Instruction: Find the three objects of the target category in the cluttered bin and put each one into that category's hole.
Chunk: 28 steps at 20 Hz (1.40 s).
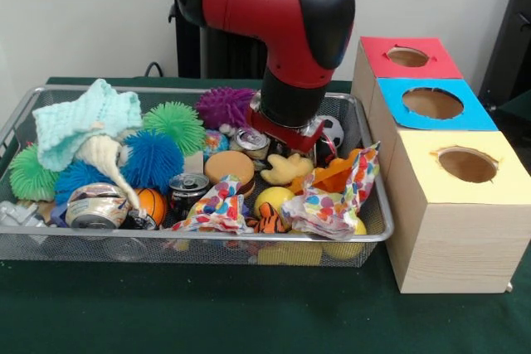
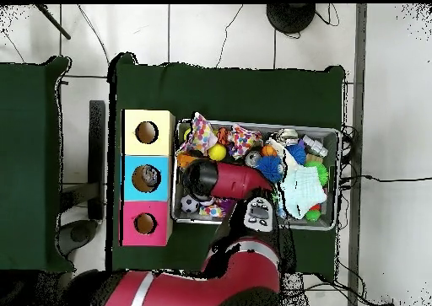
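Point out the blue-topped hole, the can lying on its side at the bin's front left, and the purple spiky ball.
blue-topped hole [image 1: 432,103], front view, the middle of the round opening.
can [image 1: 95,206], front view, its printed side.
purple spiky ball [image 1: 225,107], front view, the middle of its spikes.

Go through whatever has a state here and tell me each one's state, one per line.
Hand: down in the bin, open or shut hidden.
Bin: crowded with toys.
Can at front left: on its side.
Dark can: upright.
Can by the hand: tilted.
Blue hole: open.
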Tool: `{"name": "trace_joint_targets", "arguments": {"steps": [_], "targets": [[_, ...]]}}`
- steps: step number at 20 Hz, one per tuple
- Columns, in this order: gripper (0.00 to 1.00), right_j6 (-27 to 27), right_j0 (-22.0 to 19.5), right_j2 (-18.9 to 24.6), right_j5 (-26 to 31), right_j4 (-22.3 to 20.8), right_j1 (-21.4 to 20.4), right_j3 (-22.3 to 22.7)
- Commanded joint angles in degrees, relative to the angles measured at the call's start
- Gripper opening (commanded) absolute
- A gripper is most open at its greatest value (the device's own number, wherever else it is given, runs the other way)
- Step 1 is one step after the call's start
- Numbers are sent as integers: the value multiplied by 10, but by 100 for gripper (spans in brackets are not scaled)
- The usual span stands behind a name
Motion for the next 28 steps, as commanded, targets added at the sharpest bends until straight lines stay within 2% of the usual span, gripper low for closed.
{"name": "trace_joint_targets", "arguments": {"steps": [1, 7, 11, 17, 19, 21, 25, 26, 28], "targets": [[0, 61, -2, -38, 4, -34, 53, -37], [0, 31, -6, -60, 12, -54, 53, -73], [0, 2, -19, -55, 52, -59, 22, -78], [0, -46, -52, -24, 104, -71, -34, -61], [0, -52, -60, -16, 108, -77, -50, -50], [0, -49, -79, 4, 83, -74, -59, -33], [0, -59, -102, 30, 61, -82, -65, -30], [100, -67, -110, 39, 58, -92, -69, -29], [100, -71, -119, 51, 54, -87, -73, -20]]}}
